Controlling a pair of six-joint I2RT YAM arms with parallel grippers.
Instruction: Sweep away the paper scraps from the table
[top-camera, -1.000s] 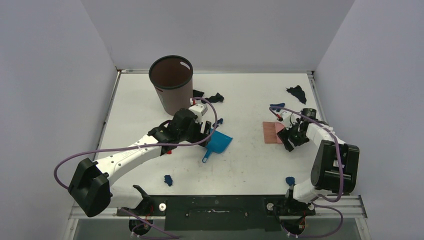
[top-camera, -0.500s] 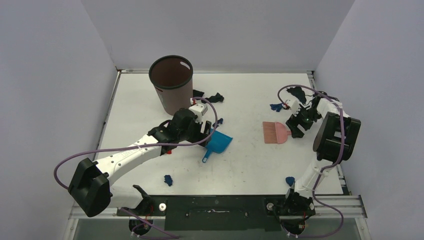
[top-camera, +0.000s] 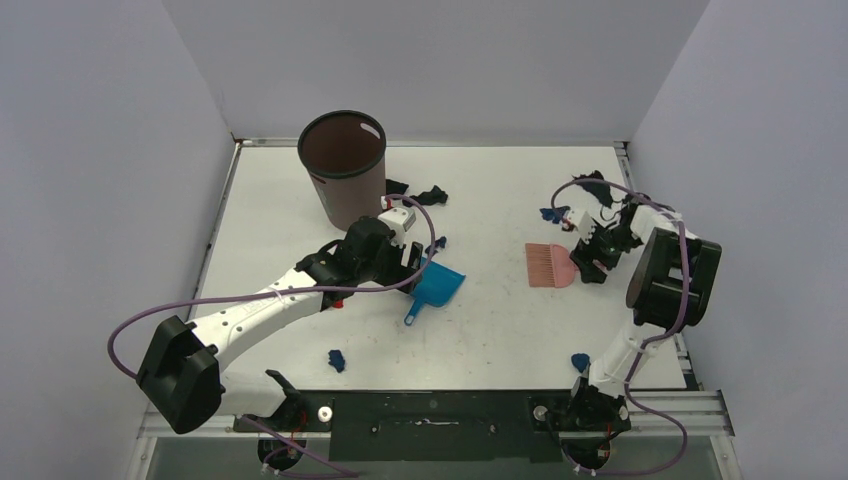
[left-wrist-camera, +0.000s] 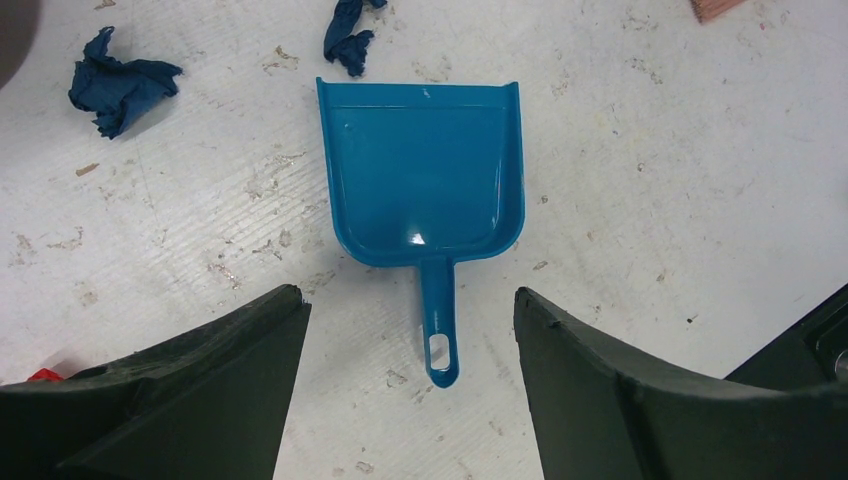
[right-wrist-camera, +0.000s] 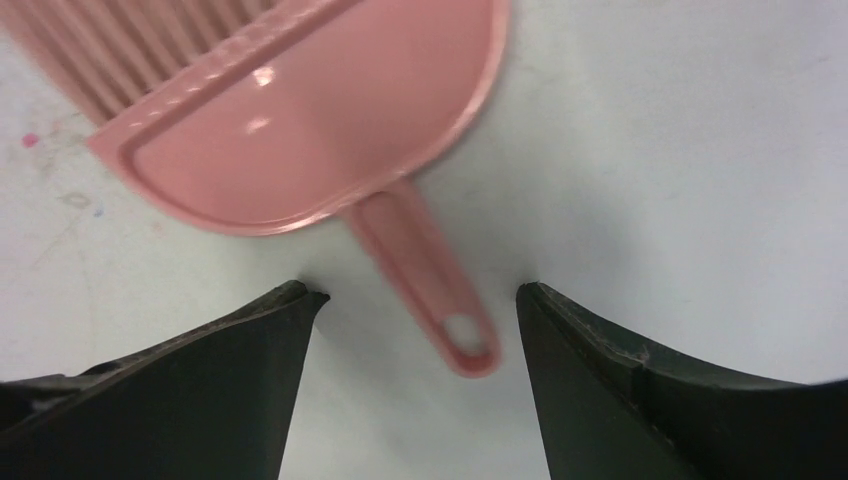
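Several dark blue and black paper scraps lie on the white table (top-camera: 500, 330): two by the bin (top-camera: 425, 194), one above the dustpan (top-camera: 437, 241), two at the far right (top-camera: 593, 185) (top-camera: 553, 213), and two near the front (top-camera: 336, 359) (top-camera: 579, 361). My left gripper (top-camera: 413, 262) is open, above the handle of the blue dustpan (top-camera: 440, 285). In the left wrist view the gripper (left-wrist-camera: 405, 292) straddles the handle of the dustpan (left-wrist-camera: 420, 170), with scraps (left-wrist-camera: 118, 85) (left-wrist-camera: 348, 40) beyond. My right gripper (top-camera: 585, 265) is open over the handle of the pink brush (top-camera: 549, 266). In the right wrist view the gripper (right-wrist-camera: 415, 292) has the handle of the brush (right-wrist-camera: 300, 130) between its fingers, untouched.
A tall dark brown bin (top-camera: 343, 168) stands at the back left, just behind my left arm. The table's metal rim (top-camera: 625, 165) and the grey walls close in on the right arm. A corner of the brush (left-wrist-camera: 715, 8) shows in the left wrist view.
My right gripper shifted a little and turned, ending over the brush handle. The brush, the dustpan and my left arm have not moved.
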